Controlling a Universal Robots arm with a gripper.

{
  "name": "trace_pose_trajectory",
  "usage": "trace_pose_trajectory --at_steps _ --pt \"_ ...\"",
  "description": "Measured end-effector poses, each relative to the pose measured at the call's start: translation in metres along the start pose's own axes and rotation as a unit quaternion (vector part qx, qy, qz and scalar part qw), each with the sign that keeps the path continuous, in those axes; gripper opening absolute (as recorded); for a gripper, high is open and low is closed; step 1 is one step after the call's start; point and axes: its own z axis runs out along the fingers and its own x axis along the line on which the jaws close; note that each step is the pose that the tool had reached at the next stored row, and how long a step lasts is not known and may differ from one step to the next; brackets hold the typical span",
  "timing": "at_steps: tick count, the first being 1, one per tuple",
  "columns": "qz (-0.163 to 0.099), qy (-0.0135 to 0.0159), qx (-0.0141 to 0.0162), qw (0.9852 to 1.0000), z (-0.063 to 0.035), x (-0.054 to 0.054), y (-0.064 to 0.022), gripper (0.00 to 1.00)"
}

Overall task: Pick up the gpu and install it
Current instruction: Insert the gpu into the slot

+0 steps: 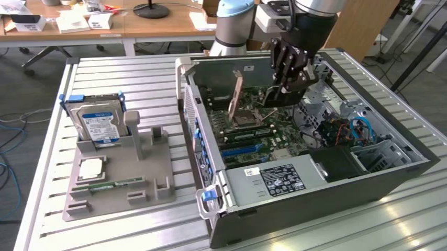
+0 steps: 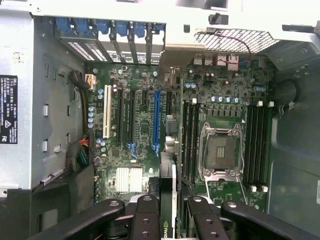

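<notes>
Clamping gpu (image 2: pixel 174 210) edge-on, gripper (image 2: pixel 171 202) hovers just above motherboard (image 2: pixel 140 125).

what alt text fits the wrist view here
The black gripper holds a thin dark gpu card edge-on over a green motherboard inside an open grey metal computer case. A long blue expansion slot and an empty silver processor socket sit on the board.

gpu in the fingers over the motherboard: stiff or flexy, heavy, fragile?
Probably stiff: the gpu is a thin flat card, seen edge-on between the fingers. Likely light for its length, being so thin. Gripped across its flat faces, it may pivot in the grip if pushed off-centre, and a card this thin is probably fragile.
</notes>
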Motion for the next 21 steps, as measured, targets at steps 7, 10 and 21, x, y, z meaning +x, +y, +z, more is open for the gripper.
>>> trace_pose_trajectory --at_steps 7,10,21 --pt "0.000 0.0001 0.0000 1.0000 0.0101 0.001 -0.0002 0.26" --pt "0.000 0.0000 0.0000 1.0000 0.0147 0.001 -0.0003 0.26" --pt "0.000 0.0000 0.0000 1.0000 0.0276 0.001 -0.0005 0.26"
